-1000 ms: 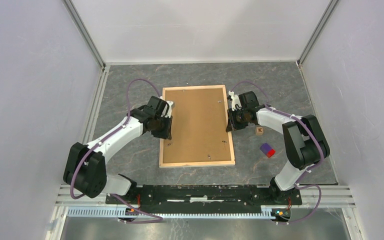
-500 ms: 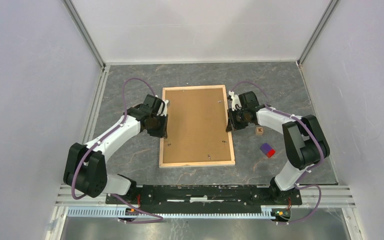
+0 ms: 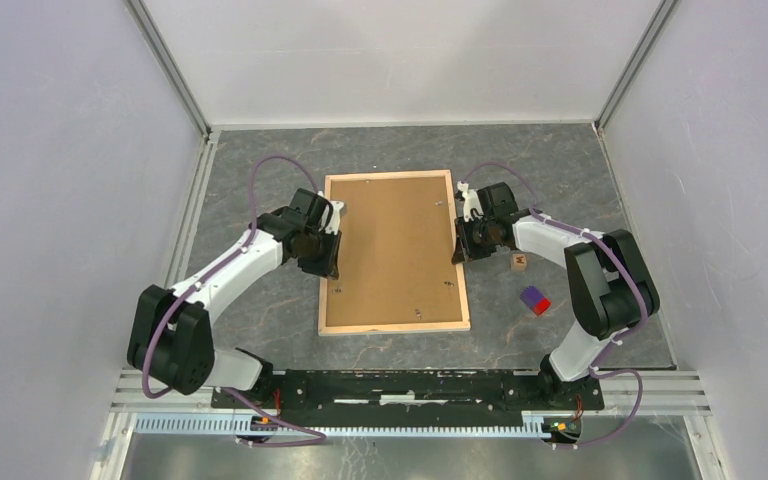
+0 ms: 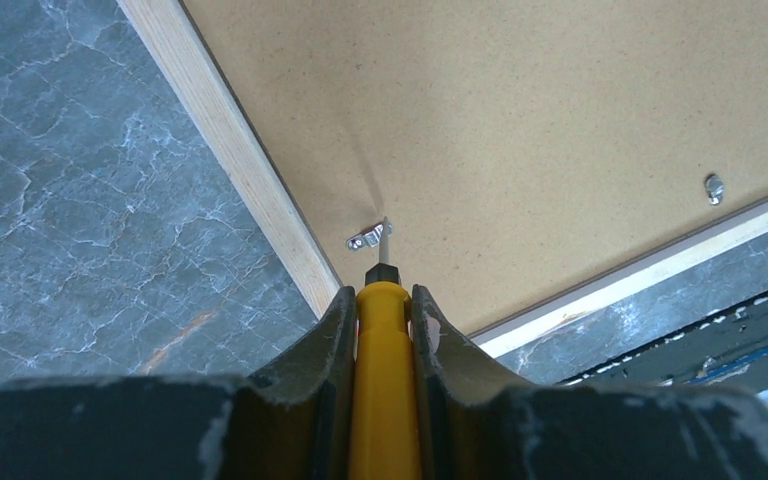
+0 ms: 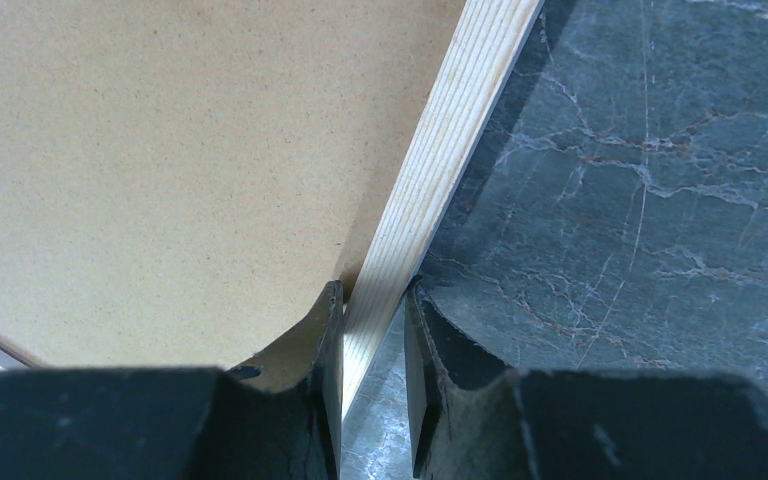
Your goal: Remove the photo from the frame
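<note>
The frame (image 3: 392, 327) lies face down on the table, its brown backing panel (image 3: 392, 250) up; the photo is hidden under it. My left gripper (image 3: 330, 266) is at the frame's left edge, shut on a yellow screwdriver (image 4: 384, 380). The screwdriver's tip rests at a small metal clip (image 4: 365, 240) beside the pale wood rail (image 4: 230, 150). My right gripper (image 3: 458, 252) sits on the frame's right side. In the right wrist view its jaws (image 5: 373, 292) pinch the wood rail (image 5: 450, 150), one finger over the backing (image 5: 160, 150), the other outside it.
A small wooden cube (image 3: 519, 262) and a red-and-blue block (image 3: 534, 300) lie on the table right of the frame, near the right arm. Another clip (image 4: 714, 187) sits near the frame's near edge. White walls close in the table on three sides.
The left gripper with the screwdriver has shifted slightly left and away along the frame's left edge. The right arm and the frame have not moved.
</note>
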Controlling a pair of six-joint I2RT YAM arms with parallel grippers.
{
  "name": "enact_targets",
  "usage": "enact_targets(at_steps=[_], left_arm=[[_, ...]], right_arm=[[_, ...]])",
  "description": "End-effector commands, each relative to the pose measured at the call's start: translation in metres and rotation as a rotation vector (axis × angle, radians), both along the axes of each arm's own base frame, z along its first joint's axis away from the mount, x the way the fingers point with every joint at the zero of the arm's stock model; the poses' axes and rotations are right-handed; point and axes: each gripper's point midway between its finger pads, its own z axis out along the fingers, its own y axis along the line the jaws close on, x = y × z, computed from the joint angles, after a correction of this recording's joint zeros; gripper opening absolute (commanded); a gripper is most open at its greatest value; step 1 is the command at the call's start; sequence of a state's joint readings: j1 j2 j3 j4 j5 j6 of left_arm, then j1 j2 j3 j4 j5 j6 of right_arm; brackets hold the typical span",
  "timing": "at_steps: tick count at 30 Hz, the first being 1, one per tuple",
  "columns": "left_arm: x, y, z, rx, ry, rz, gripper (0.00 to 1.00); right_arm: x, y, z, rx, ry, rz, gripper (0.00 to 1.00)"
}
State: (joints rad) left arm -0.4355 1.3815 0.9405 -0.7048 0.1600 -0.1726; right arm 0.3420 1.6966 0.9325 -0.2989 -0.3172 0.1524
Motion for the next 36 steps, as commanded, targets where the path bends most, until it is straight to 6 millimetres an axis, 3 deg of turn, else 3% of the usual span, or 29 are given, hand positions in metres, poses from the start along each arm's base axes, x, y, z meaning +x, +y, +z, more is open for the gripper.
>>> enact_targets(at_steps=[1,11,16,24,36], left_arm=[[0.024,-0.015,0.032,-0.032,-0.089,-0.086,0.02],[0.154,0.023,0.090,0.022,-0.225,-0.104,0.02],[0.196,0.033,0.087,0.101,-0.252,-0.143,0.02],[0.231,0.019,0.069,0.074,-0.235,-0.215,0.02],[0.236,0.023,0.037,0.136,-0.182,-0.247,0.02]], right_arm=[[-0.017,0.006,-0.022,-0.010,0.066,0.069,0.00],[-0.017,0.005,-0.018,-0.017,0.035,0.121,0.00],[-0.019,0.001,-0.017,-0.032,0.014,0.138,0.00],[-0.024,0.005,-0.016,-0.007,0.022,0.153,0.00],[-0.018,0.010,-0.018,0.006,0.044,0.146,0.00]])
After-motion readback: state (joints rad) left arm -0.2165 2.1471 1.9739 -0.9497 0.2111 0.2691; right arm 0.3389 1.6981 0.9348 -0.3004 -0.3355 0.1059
